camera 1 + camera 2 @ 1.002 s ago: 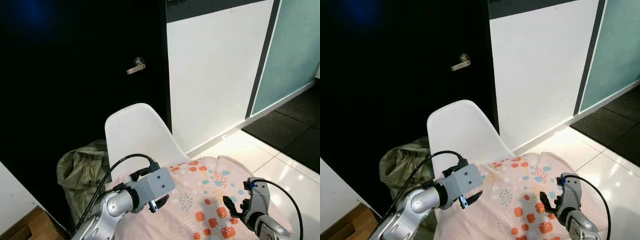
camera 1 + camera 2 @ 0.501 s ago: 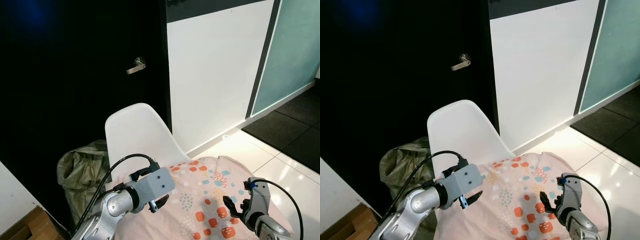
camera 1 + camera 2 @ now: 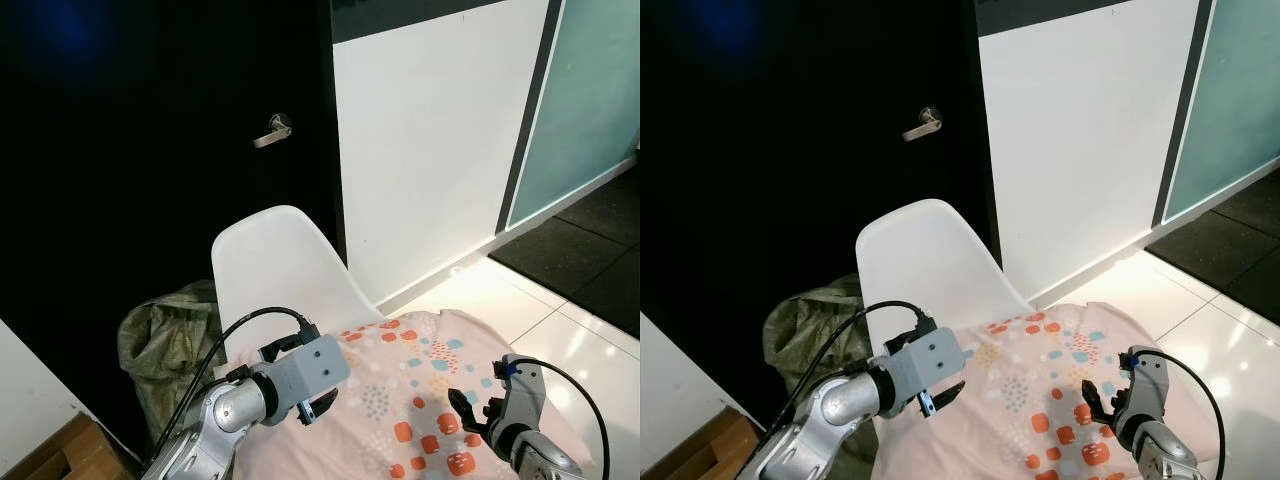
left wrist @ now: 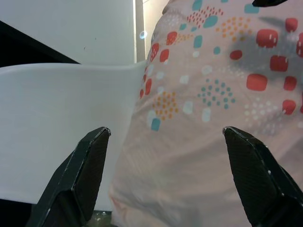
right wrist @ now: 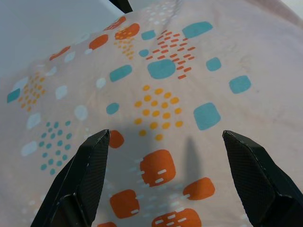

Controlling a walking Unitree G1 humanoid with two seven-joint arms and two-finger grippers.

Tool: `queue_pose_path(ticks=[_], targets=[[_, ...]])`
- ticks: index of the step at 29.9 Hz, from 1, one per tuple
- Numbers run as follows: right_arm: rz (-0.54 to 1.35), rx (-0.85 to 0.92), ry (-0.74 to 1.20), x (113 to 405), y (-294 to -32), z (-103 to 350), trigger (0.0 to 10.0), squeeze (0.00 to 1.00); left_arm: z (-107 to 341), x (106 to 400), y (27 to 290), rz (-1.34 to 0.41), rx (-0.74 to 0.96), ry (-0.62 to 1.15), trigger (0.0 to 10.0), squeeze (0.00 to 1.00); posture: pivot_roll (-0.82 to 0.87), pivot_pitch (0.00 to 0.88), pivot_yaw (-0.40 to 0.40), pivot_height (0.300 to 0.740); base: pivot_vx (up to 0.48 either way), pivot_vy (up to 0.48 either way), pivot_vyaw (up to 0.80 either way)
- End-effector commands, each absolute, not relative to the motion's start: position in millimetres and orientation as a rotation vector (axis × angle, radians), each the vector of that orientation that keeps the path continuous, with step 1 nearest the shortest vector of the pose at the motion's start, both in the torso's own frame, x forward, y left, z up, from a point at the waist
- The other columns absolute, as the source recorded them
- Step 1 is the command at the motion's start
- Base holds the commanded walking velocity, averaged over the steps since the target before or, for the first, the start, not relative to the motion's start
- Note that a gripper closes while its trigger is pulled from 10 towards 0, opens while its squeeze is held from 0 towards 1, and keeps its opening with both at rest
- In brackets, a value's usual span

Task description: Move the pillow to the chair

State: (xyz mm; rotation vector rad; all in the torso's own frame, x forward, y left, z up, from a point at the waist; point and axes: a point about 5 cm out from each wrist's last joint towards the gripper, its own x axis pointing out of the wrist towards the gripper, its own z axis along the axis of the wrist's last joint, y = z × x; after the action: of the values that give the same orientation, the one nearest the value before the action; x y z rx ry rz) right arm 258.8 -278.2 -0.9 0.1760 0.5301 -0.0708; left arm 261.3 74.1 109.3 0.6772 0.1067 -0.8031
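A pale pink pillow with orange and teal spots is lying on the seat of a white chair, its edge resting against the backrest at 11 o'clock. The left hand is hovering at the pillow's 9 o'clock edge with its black fingers spread wide, gripping nothing. The right hand is poised over the pillow at 4 o'clock, fingers likewise wide apart and empty, with a black door standing behind the chair.
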Motion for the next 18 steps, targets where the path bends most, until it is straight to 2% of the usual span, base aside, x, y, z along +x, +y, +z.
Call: queue_pose_path(ticks=[1,18], targets=[[-0.056,0.192,0.516,263.0,-270.4,-0.2,10.0,0.00,108.8,264.6,83.4,-0.787,0.684,0.119,10.0,0.00,-0.12,0.016,0.110,0.740,0.000,0.000,0.00],[-0.056,0.201,0.511,263.2,-269.2,-0.3,10.0,0.00,108.9,264.5,85.2,-0.788,0.682,0.121,10.0,0.00,-0.14,0.009,0.113,0.740,0.000,0.000,0.00]])
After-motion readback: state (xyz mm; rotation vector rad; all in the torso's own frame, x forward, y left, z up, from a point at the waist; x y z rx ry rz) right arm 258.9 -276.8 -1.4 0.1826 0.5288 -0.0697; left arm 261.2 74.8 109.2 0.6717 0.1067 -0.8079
